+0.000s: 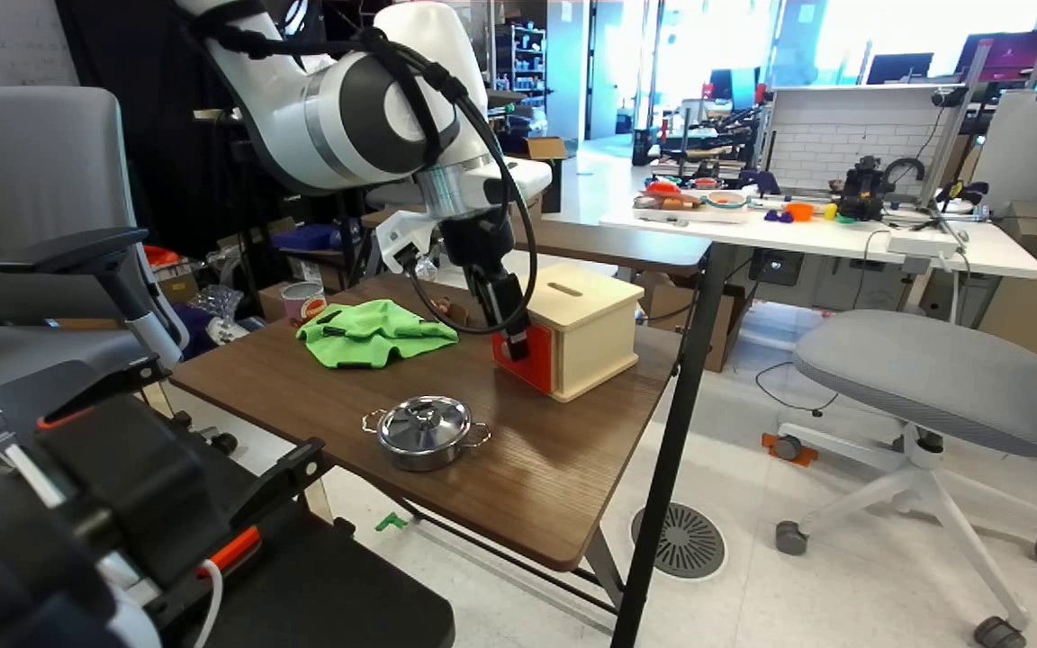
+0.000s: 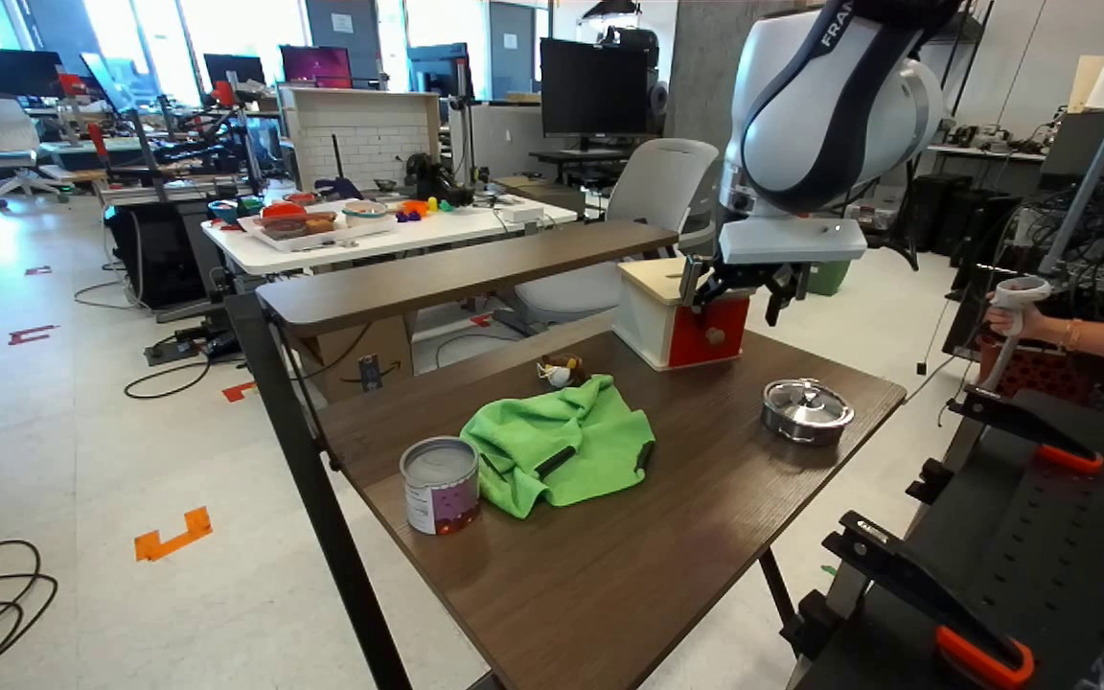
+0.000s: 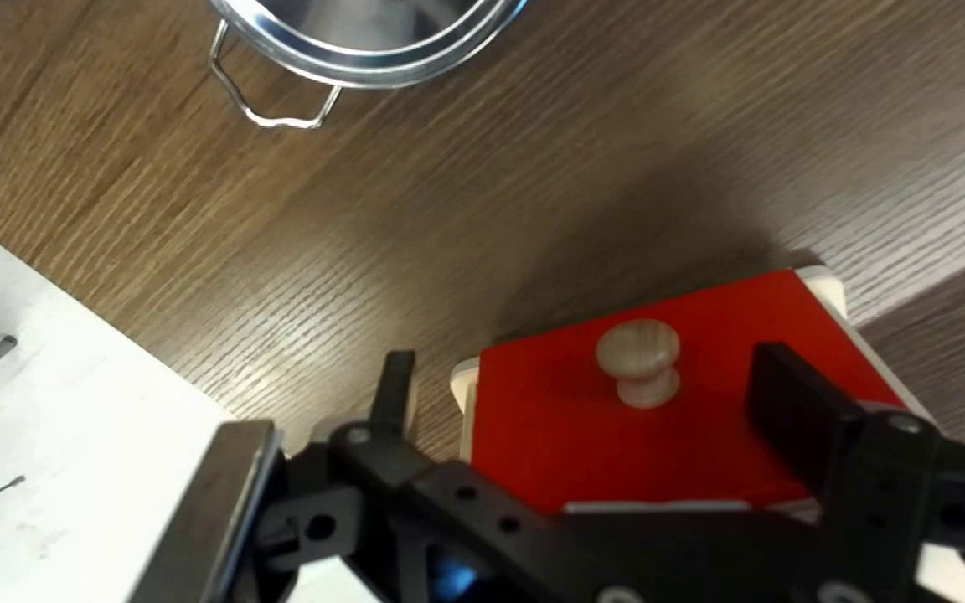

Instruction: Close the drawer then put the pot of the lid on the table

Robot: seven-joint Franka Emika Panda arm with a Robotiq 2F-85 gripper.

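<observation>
Blocky black fingers [image 3: 797, 410], parted wide, are facing the flat-fronted orange-red drawer [image 3: 633, 448], risking dragging it out if a withdrawal is snagging its round pale wooden knob [image 3: 638, 352]

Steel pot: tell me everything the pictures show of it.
The pot is small, shallow and round, apparently polished steel, with two thin wire handles on opposite sides. A shiny lid with a central knob sits on it, hiding any contents. It stands upright on the brown table, near an edge; the gripper is not touching it. The wrist view cuts off part of it.
</observation>
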